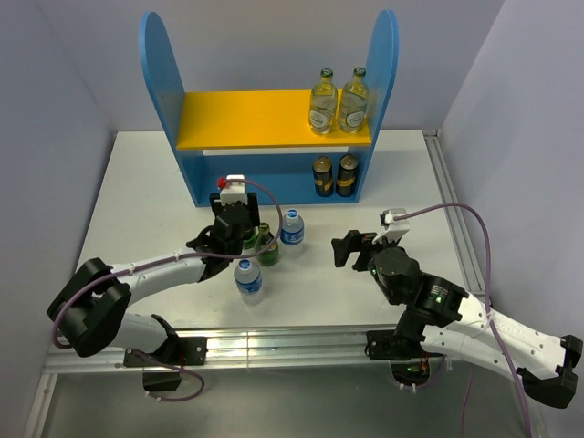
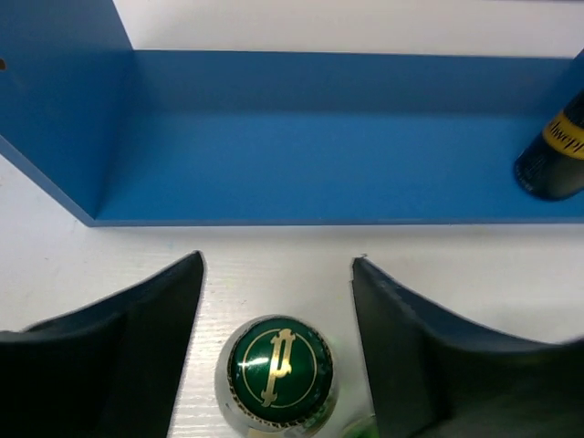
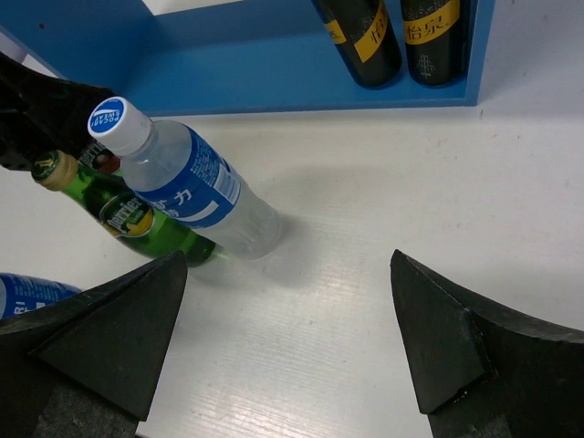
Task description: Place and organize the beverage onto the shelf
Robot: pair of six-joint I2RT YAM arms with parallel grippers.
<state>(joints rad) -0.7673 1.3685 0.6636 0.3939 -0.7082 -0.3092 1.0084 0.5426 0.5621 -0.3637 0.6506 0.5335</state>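
I see left gripper (image 2: 276, 265) straddling upright green bottle (image 2: 278, 370), jaws apart, no grasp yet; shelf (image 2: 319, 164) straight ahead; right gripper (image 3: 287, 262) spread, empty, farther off.

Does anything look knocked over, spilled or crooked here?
Nothing stands out. The two clear bottles and two dark cans on the shelf stand upright, as do the green bottles and water bottles on the table. No spill shows.
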